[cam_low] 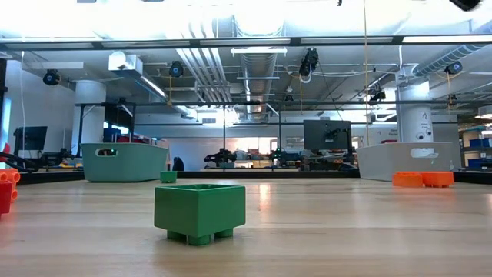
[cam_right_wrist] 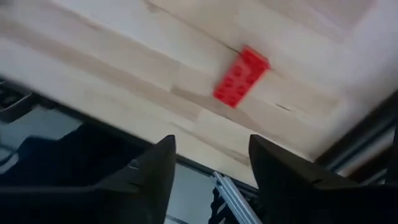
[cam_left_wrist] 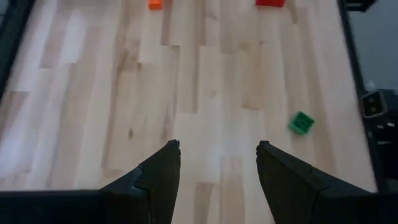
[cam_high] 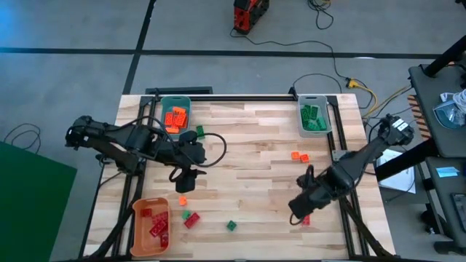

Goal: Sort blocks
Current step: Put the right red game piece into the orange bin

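Across the desk [cam_high: 247, 156], sorting looks well along: orange, green and red blocks fill three corner bins, while stray blocks [cam_high: 191, 218] wait lower centre as the spread, empty left tool [cam_high: 185, 182] and right tool [cam_high: 300, 211] hover nearby.

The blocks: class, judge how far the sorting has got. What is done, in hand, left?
Done: the teal bin holds orange blocks, the grey bin green ones, the orange bin red ones. In hand: nothing; the right pincer is open near a red block, the left pincer open. Left: loose blocks, including three orange ones.
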Available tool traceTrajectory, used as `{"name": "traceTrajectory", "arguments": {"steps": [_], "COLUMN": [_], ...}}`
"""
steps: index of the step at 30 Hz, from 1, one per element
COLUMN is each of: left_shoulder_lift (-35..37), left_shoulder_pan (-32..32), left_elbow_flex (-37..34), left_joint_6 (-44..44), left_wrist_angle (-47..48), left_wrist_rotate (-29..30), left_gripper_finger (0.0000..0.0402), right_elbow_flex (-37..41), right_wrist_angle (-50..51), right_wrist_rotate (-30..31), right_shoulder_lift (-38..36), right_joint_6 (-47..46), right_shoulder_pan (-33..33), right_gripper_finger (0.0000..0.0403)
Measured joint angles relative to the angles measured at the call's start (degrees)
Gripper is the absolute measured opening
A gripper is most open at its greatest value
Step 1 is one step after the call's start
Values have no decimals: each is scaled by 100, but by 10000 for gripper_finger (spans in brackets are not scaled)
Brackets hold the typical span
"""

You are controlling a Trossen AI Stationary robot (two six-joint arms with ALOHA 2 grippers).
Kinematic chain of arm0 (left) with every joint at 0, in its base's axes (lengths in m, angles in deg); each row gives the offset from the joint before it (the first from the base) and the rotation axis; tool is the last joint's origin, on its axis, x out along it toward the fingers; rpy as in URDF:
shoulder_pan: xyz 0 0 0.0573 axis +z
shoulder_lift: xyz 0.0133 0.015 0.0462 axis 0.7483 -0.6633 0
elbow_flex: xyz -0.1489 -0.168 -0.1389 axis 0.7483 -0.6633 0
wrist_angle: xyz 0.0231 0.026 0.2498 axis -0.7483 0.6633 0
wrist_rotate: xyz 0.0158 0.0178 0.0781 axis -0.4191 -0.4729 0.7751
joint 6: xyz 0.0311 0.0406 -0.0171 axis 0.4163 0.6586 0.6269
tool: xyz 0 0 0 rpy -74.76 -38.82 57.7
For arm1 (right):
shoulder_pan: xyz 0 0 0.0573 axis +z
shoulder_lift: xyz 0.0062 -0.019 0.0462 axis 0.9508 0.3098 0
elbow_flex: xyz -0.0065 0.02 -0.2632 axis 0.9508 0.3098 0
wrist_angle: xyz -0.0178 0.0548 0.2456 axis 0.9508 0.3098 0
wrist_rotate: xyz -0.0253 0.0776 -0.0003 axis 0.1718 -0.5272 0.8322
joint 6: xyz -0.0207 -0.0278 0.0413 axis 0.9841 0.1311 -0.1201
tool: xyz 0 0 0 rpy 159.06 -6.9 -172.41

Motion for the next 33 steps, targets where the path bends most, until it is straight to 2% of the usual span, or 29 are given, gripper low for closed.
{"name": "traceTrajectory", "arguments": {"steps": [7, 14, 21, 29, 33], "left_shoulder_lift": [0, 0, 0, 0, 2], "left_shoulder_pan": [0, 7, 7, 7, 7], "left_elbow_flex": [0, 0, 0, -2, -9], "left_joint_6": [53, 162, 162, 162, 160], "left_wrist_angle": [-1, -4, -7, -11, -49], "left_wrist_rotate": [177, 191, 291, 329, 339], "left_gripper_finger": [187, 187, 187, 187, 187], "right_elbow_flex": [257, 739, 1132, 1454, 1464], "right_wrist_angle": [-123, -1078, -1528, -2518, -2596], "right_wrist_rotate": [4, 147, 205, 142, 118], "right_shoulder_lift": [340, 726, 1335, 1846, 1985], "right_joint_6": [-1308, -1962, -1972, -2131, -2129], "right_shoulder_pan": [585, 901, 879, 856, 844], "right_gripper_finger": [260, 293, 299, 286, 273]}}
